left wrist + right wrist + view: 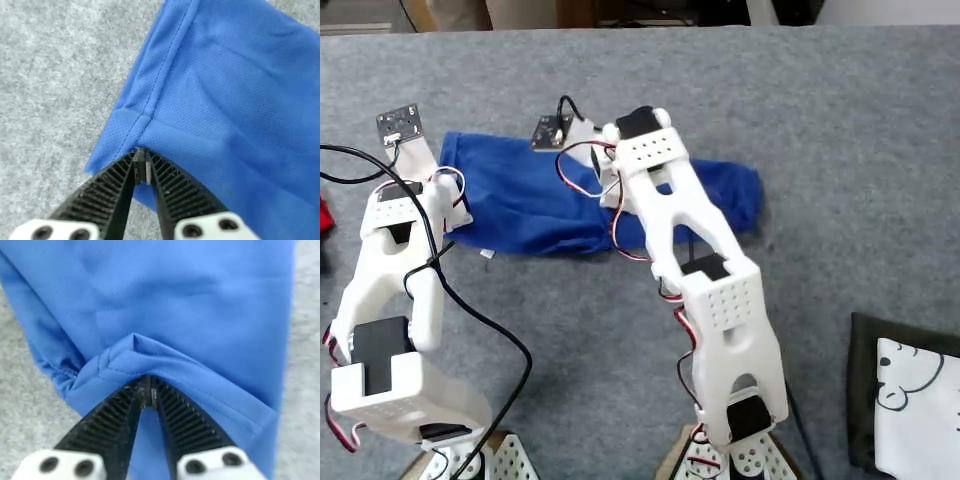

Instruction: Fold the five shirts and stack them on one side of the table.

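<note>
A blue shirt (520, 200) lies crumpled lengthwise across the grey table (840, 110). My left gripper (455, 212) sits at the shirt's left end. In the left wrist view this gripper (141, 167) is shut on a hemmed corner of the blue shirt (225, 100), with the seam running away from the tips. My right gripper (610, 195) is over the middle of the shirt near its front edge. The right wrist view shows it (146, 390) shut on a raised fold of the blue shirt (190, 300).
A dark folded shirt with a white print (905, 390) lies at the table's front right edge. Something red (323, 215) pokes in at the left edge. Bare grey felt stretches behind and to the right of the blue shirt.
</note>
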Robot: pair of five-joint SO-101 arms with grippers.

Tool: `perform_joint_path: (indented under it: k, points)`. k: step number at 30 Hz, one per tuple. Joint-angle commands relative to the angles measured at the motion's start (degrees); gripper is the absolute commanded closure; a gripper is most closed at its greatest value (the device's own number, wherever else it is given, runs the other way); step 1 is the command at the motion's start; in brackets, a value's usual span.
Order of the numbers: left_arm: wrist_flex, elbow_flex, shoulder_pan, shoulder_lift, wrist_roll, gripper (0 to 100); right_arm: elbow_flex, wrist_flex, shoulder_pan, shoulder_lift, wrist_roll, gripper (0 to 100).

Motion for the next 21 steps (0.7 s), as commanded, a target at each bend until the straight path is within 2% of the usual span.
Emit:
perform_joint_path:
  k: [1,10,21]
  points:
    - [-1.0,0.2,-0.3,-0.3,0.3,98,-3.0,1.7,1.7,0.0,-0.6,99.3]
    - [-1.0,0.2,-0.2,-0.3,0.3,98,-18.9,10.5,9.5,-6.5,-3.5,99.3]
    - [-1.0,0.1,-0.2,-0.4,0.6,98,-14.4,4.7,14.6,5.0,-3.7,99.3]
